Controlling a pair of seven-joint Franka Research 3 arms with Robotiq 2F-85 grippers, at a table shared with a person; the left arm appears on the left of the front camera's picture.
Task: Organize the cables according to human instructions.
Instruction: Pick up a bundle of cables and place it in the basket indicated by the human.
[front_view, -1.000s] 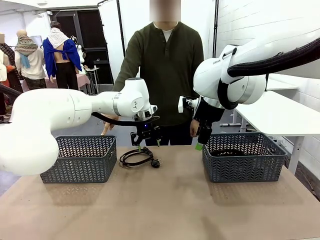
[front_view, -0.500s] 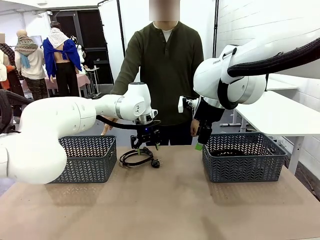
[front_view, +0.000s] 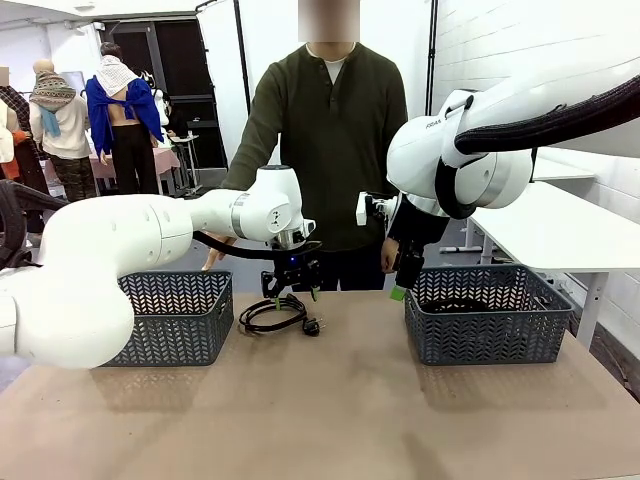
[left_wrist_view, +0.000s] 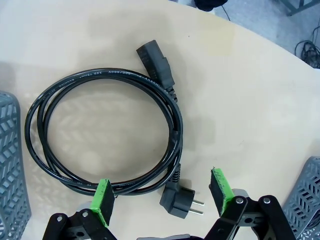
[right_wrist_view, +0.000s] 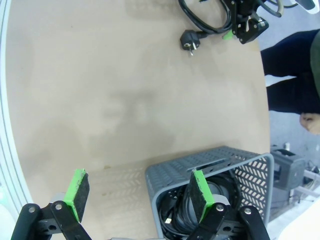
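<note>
Hovering wide open, the left hand hangs just over a coiled thin black cable on the brown desk.
Its wrist view shows both plugs of the cable; the front view shows the person in a dark olive shirt. The right hand, wide open, holds nothing; its view shows more black cables in the grey plastic basket.

Two grey baskets, left and right; one coiled cable between them; one person far side.
</note>
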